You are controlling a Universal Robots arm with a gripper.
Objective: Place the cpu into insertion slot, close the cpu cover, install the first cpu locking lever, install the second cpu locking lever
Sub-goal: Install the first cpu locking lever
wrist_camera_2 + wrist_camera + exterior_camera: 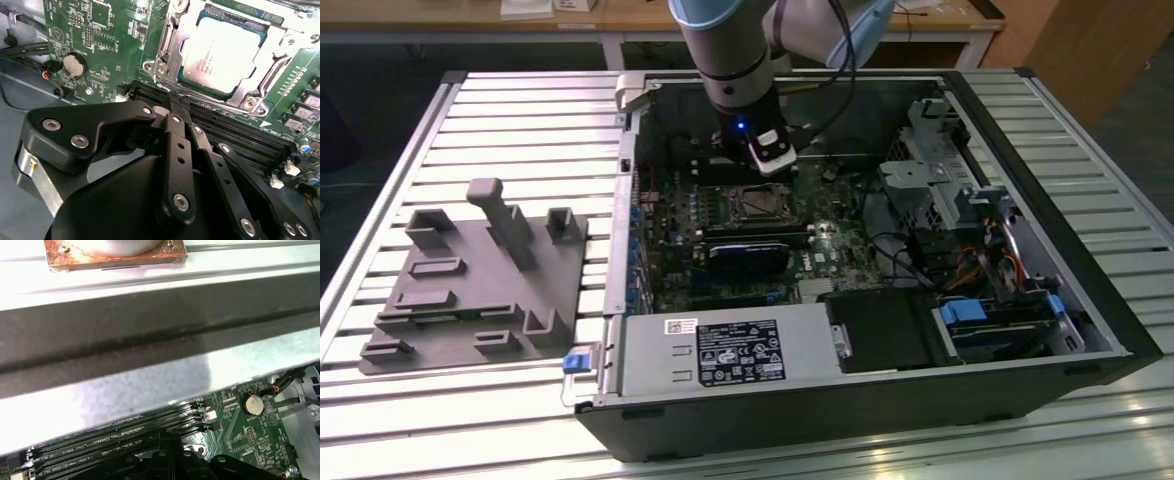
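So the cpu [220, 55] sits under the shut cover [172, 30]; gripper [176, 107] closed, pinching nothing, fingertips right by the lever [210, 99].

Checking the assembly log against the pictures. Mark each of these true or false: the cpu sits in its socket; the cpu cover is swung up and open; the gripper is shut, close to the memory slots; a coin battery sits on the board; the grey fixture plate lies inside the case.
1. The cpu sits in its socket. True.
2. The cpu cover is swung up and open. False: it lies flat around the chip.
3. The gripper is shut, close to the memory slots. True.
4. A coin battery sits on the board. True.
5. The grey fixture plate lies inside the case. False: it lies outside, on the exterior view's left.
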